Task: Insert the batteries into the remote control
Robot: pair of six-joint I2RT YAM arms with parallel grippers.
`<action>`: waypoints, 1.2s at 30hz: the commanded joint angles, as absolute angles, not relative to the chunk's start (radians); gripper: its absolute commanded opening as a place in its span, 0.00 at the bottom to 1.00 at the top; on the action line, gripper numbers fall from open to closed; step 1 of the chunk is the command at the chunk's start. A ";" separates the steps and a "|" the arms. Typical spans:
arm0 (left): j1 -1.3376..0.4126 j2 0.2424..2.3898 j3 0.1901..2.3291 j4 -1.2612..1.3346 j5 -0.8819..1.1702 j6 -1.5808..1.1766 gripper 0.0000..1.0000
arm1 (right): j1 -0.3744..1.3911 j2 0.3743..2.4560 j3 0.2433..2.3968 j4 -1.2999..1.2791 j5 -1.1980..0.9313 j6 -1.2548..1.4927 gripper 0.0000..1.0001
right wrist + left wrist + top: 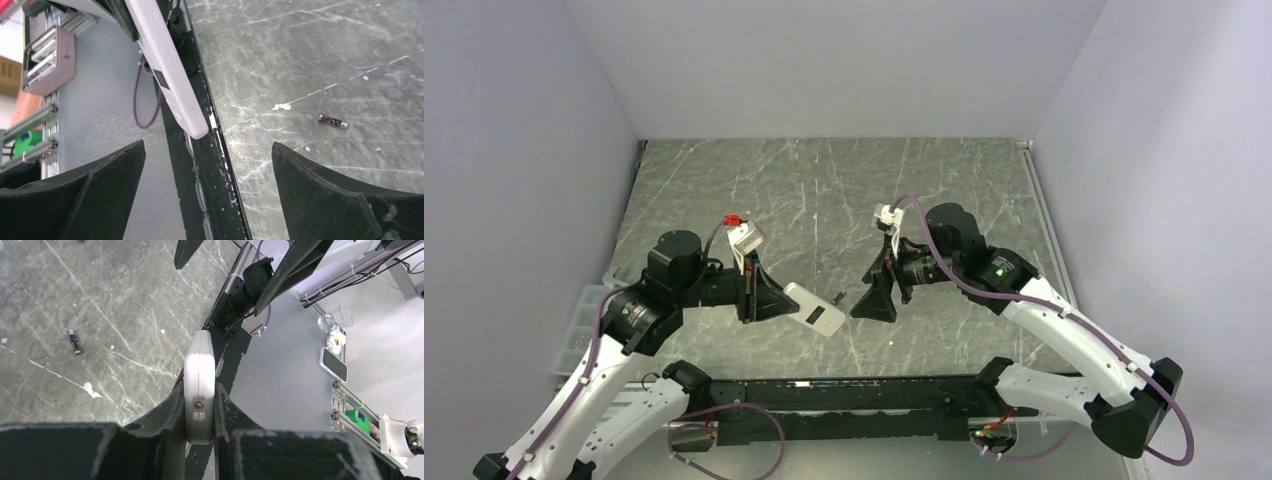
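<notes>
The remote control (814, 309) is held off the table, its white back with a dark mark facing up. My left gripper (774, 298) is shut on its near end. In the left wrist view the remote control (199, 371) stands edge-on, clamped between both fingers of the left gripper (200, 392). One dark battery (838, 296) lies on the marble table just past the remote's free end; it also shows as the battery (75, 341) and the battery (332, 121). My right gripper (870, 296) faces the remote control (167, 75) and stands open, with nothing in the right gripper (207, 146).
A black rail (854, 385) runs along the table's near edge below both grippers. A clear plastic bin (574, 330) sits off the table's left edge. White walls close in the back and sides. A small white fleck (281, 106) lies on the marble.
</notes>
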State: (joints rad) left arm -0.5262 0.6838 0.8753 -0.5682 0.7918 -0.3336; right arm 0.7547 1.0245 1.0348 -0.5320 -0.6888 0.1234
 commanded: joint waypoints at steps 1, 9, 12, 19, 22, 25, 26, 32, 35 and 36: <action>-0.526 0.679 0.864 -0.483 0.766 -0.384 0.00 | 0.743 0.963 0.997 -0.423 -0.603 0.221 1.00; -0.526 0.652 0.825 -0.410 0.714 -0.467 0.00 | 0.731 0.893 0.900 -0.414 -0.296 0.406 1.00; -0.526 0.645 0.803 -0.364 0.711 -0.513 0.00 | 0.730 0.892 0.880 -0.391 -0.326 0.428 1.00; -0.526 0.611 0.770 -0.327 0.615 -0.591 0.00 | 0.732 0.816 0.771 -0.230 -0.374 0.547 0.97; -0.526 0.581 0.755 -0.322 0.554 -0.626 0.00 | 0.735 0.796 0.743 -0.195 -0.338 0.602 0.90; -0.526 0.553 0.742 -0.322 0.496 -0.670 0.00 | 0.743 0.770 0.696 -0.127 -0.306 0.672 0.86; -0.526 0.545 0.738 -0.322 0.480 -0.682 0.00 | 0.745 0.768 0.682 -0.106 -0.299 0.696 0.85; -0.526 0.514 0.698 -0.291 0.433 -0.768 0.00 | 0.795 0.822 0.673 -0.036 -0.241 0.764 0.77; -0.526 0.507 0.689 -0.282 0.424 -0.804 0.00 | 0.842 0.848 0.691 -0.010 -0.201 0.779 0.76; -0.526 0.505 0.689 -0.283 0.420 -0.814 0.00 | 0.860 0.855 0.696 -0.005 -0.184 0.782 0.75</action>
State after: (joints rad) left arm -0.5262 0.5190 0.6903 -0.3485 0.4595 -0.7383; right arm 0.8078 0.8379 0.6712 -0.1112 -0.2596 0.7326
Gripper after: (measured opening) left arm 0.220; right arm 0.762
